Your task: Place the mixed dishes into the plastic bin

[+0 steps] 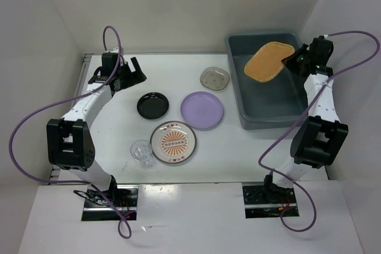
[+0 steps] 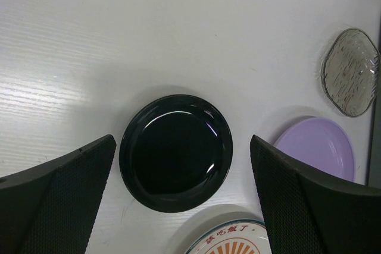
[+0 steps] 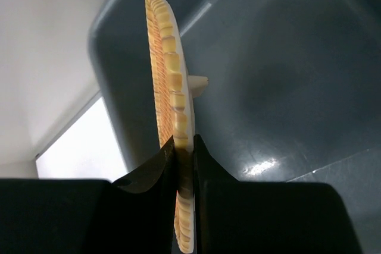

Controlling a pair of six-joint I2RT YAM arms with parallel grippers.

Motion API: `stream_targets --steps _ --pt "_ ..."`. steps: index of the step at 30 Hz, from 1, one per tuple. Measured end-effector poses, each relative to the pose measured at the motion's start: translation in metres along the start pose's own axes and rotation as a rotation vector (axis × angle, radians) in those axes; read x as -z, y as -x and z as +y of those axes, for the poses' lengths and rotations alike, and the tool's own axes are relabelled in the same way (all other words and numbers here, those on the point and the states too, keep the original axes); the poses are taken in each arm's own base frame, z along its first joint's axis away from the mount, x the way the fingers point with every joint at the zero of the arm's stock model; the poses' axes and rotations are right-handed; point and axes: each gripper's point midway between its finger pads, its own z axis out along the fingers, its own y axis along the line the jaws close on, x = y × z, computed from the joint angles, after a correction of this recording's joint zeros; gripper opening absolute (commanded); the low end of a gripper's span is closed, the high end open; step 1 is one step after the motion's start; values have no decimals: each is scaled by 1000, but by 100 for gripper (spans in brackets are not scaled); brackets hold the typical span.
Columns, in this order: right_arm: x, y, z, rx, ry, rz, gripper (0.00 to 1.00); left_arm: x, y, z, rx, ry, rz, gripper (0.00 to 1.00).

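Mixed dishes (image 1: pixel 202 110) are split between the white table (image 1: pixel 119 141) and the large grey-blue plastic bin (image 1: pixel 237 81): five lie on the table, and one is held over the bin. At the far left, the left gripper (image 1: pixel 132 75) has its fingers spread wide with nothing in them. Its wrist camera looks down between those fingers (image 2: pixel 71 194) at the small glossy black dish (image 2: pixel 175 153), which they do not touch; the overhead view puts the gripper just beyond and left of that dish (image 1: pixel 153 105). Only the overhead view shows the clear glass cup (image 1: pixel 141 151), standing upright at the near left. Just right of it is the white plate with an orange sunburst pattern (image 1: pixel 173 143), only part of it showing in the left wrist view. Further right lie the round lavender plate (image 1: pixel 202 110) and, beyond it, the small smoky translucent dish (image 1: pixel 215 78). Rightmost, the tan woven-look plate (image 1: pixel 269 60) hangs tilted over the bin's far half. From above its broad face shows, while the right wrist camera sees it edge-on (image 3: pixel 177 105), with the right gripper (image 3: pixel 183 144) clamped on its rim; whether it touches the bin floor is unclear
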Motion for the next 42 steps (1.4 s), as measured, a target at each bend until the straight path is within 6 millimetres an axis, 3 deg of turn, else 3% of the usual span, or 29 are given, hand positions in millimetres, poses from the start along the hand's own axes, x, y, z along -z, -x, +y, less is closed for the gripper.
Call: stream_targets --steps 9,15,21,25,27,30,42 --pt "-55 -38 -54 -72 -147 102 1 -1 -2 2 -16 1 1 100" --pt "-72 -50 -69 -107 -188 125 1 -2 -9 6 -17 7 14 100" --pt "-94 -54 -73 -143 -178 143 1 -3 -16 9 -15 14 29 100" --pt "-105 -57 -77 -155 -187 150 8 -2 -16 9 -16 15 26 100" --pt "-108 -58 -80 -155 -195 151 23 -2 -17 9 -16 15 27 100" --pt "-110 -59 -85 -155 -216 151 31 -2 -16 10 -16 18 25 100" --pt "-112 -67 -108 -146 -313 153 46 -1 -15 18 -13 44 4 100"
